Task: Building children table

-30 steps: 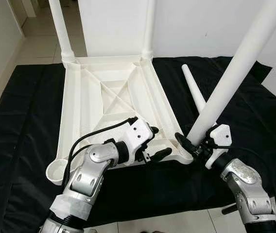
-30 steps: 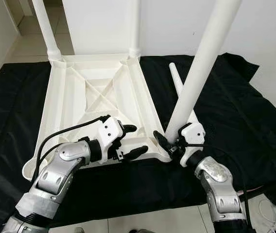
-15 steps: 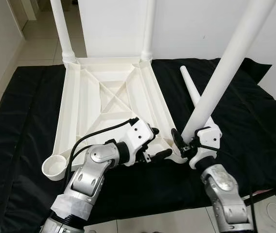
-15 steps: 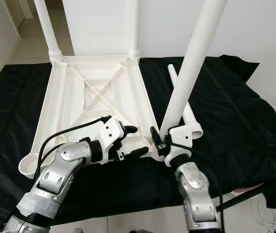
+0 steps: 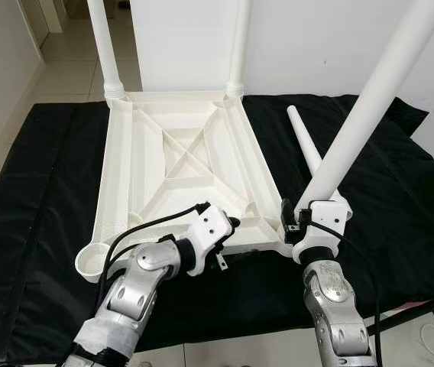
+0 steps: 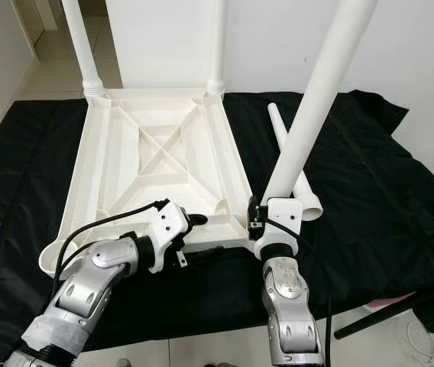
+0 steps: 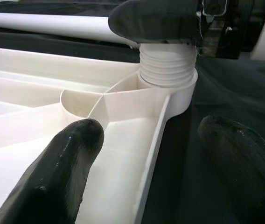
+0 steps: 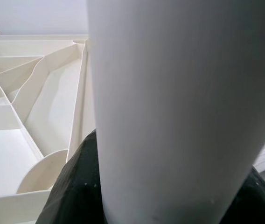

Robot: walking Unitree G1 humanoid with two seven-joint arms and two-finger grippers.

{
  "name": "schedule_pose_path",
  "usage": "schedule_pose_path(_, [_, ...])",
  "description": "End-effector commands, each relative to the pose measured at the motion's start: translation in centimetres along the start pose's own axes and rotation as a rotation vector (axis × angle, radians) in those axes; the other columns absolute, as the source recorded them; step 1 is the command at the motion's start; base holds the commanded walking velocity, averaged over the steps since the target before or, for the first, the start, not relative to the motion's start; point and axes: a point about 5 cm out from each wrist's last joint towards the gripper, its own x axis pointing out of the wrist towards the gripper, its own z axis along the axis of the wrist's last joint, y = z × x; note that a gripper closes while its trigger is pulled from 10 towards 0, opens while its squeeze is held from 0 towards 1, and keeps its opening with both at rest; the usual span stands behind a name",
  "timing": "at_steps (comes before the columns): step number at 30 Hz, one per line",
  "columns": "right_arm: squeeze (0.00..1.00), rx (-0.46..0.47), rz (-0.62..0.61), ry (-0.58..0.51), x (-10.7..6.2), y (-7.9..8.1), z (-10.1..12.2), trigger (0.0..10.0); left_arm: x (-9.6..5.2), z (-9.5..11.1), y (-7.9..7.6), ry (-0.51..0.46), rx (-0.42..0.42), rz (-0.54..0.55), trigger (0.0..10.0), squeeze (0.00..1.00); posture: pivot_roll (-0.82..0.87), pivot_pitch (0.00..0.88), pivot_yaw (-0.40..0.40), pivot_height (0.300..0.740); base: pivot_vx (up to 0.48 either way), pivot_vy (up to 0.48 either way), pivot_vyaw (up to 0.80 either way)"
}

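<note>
**Now: third leg at near-right socket, thread not seated**

Risk first. The right gripper (image 5: 302, 223) has its fingers pinched on the leg (image 5: 354, 134) low down, and the leg leans off toward the robot's right rather than standing square over the socket (image 7: 168, 70). In the left wrist view the threaded end sits on the collar w/ several threads exposed. Judgement: turning it at this tilt could cross-thread the plastic, or the tip could pop out and the long leg swing over.

Second risk: tabletop (image 5: 179, 164) is light and lies upside down on a black cloth (image 5: 41, 199) on a table, so twisting may drag it. Left gripper (image 7: 146, 154) has fingers spread, straddling the near rim beside the socket, not clamped. Poor brace, probably.

Appearance: white moulded plastic, ribbed X underside. Two legs upright in far corners. Near-left socket (image 5: 92, 261) open. Spare leg (image 5: 303, 138) lies on the cloth, right of the tabletop.
</note>
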Motion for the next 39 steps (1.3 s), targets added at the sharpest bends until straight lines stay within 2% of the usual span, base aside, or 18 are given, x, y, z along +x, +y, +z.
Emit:
schedule_pose_path(1, [0.00, -0.009, -0.033, 0.059, 0.0, -0.5, -0.9, 10.0, -0.1, 0.3, 0.5, -0.005, 0.010, 0.104, 10.0, 0.00, -0.03, 0.041, -0.050, 0.740, 0.000, 0.000, 0.00])
schedule_pose_path(2, [1.00, 0.015, -0.010, 0.040, 0.0, -0.5, -0.7, 10.0, 0.0, 0.6, 0.7, -0.016, 0.010, 0.104, 10.0, 0.00, -0.04, 0.042, -0.049, 0.740, 0.000, 0.000, 0.00])
schedule_pose_path(10, [1.00, 0.016, 0.064, 0.016, -0.2, -0.6, -0.2, 10.0, 0.1, 0.8, 0.9, -0.028, 0.022, 0.103, 10.0, 0.00, -0.04, 0.044, -0.044, 0.740, 0.000, 0.000, 0.00])
schedule_pose_path(13, [1.00, -0.008, 0.209, 0.008, -0.5, -1.2, 0.1, 10.0, 0.2, 0.9, 0.9, -0.037, 0.029, 0.097, 10.0, 0.00, -0.05, 0.045, -0.037, 0.740, 0.000, 0.000, 0.00])
schedule_pose_path(14, [1.00, -0.008, 0.209, 0.008, -0.5, -1.2, 0.1, 10.0, 0.2, 0.9, 0.9, -0.037, 0.029, 0.097, 10.0, 0.00, -0.05, 0.045, -0.037, 0.740, 0.000, 0.000, 0.00])
schedule_pose_path(15, [0.00, -0.035, 0.282, 0.003, -0.6, -1.5, 0.3, 10.0, 0.2, 1.0, 0.9, -0.038, 0.032, 0.093, 10.0, 0.00, -0.06, 0.045, -0.034, 0.740, 0.000, 0.000, 0.00])
schedule_pose_path(16, [0.00, -0.035, 0.282, 0.003, -0.6, -1.5, 0.3, 10.0, 0.2, 1.0, 0.9, -0.038, 0.032, 0.093, 10.0, 0.00, -0.06, 0.045, -0.034, 0.740, 0.000, 0.000, 0.00])
schedule_pose_path(18, [0.00, -0.085, 0.424, -0.011, -0.7, -2.2, 0.6, 10.0, 0.4, 1.2, 0.8, -0.043, 0.035, 0.080, 10.0, 0.00, -0.06, 0.044, -0.026, 0.740, 0.000, 0.000, 0.00])
schedule_pose_path(19, [0.00, -0.085, 0.424, -0.011, -0.7, -2.2, 0.6, 10.0, 0.4, 1.2, 0.8, -0.043, 0.035, 0.080, 10.0, 0.00, -0.06, 0.044, -0.026, 0.740, 0.000, 0.000, 0.00])
schedule_pose_path(20, [0.00, -0.091, 0.480, -0.005, -0.7, -2.3, 0.6, 10.0, 0.4, 1.2, 0.8, -0.044, 0.038, 0.076, 10.0, 0.00, -0.06, 0.044, -0.026, 0.740, 0.000, 0.000, 0.00])
schedule_pose_path(23, [0.00, -0.091, 0.480, -0.005, -0.7, -2.3, 0.6, 10.0, 0.4, 1.2, 0.8, -0.044, 0.038, 0.076, 10.0, 0.00, -0.06, 0.044, -0.026, 0.740, 0.000, 0.000, 0.00])
schedule_pose_path(24, [0.00, -0.112, 0.597, -0.006, -0.5, -2.7, 0.8, 10.0, 0.5, 1.4, 0.7, -0.048, 0.043, 0.061, 10.0, 0.00, -0.06, 0.040, -0.024, 0.740, 0.000, 0.000, 0.00])
schedule_pose_path(26, [0.00, -0.112, 0.597, -0.006, -0.5, -2.7, 0.8, 10.0, 0.5, 1.4, 0.7, -0.048, 0.043, 0.061, 10.0, 0.00, -0.06, 0.040, -0.024, 0.740, 0.000, 0.000, 0.00])
schedule_pose_path(29, [0.00, -0.141, 0.685, 0.018, -0.1, -3.2, 0.5, 10.0, 0.5, 1.6, 0.6, -0.050, 0.044, 0.050, 10.0, 0.00, -0.06, 0.039, -0.025, 0.740, 0.000, 0.000, 0.00])
schedule_pose_path(30, [0.00, -0.144, 0.696, 0.034, -0.1, -3.3, 0.2, 4.4, 0.5, 1.6, 0.6, -0.051, 0.045, 0.048, 10.0, 0.00, -0.06, 0.039, -0.024, 0.740, 0.000, 0.000, 0.00])
schedule_pose_path(31, [0.00, -0.144, 0.696, 0.034, -0.1, -3.3, 0.2, 4.4, 0.5, 1.6, 0.6, -0.051, 0.045, 0.048, 10.0, 0.00, -0.06, 0.039, -0.024, 0.740, 0.000, 0.000, 0.00])
schedule_pose_path(32, [0.00, -0.150, 0.712, 0.044, -0.2, -3.4, 0.0, 0.0, 0.5, 1.6, 0.5, -0.051, 0.046, 0.046, 10.0, 0.00, -0.06, 0.040, -0.023, 0.740, 0.000, 0.000, 0.00])
schedule_pose_path(39, [0.00, -0.145, 0.736, 0.073, -0.6, -3.8, -0.6, 0.0, 0.5, 1.6, 0.4, -0.053, 0.045, 0.041, 10.0, 0.00, -0.06, 0.045, -0.022, 0.740, 0.000, 0.000, 0.00])
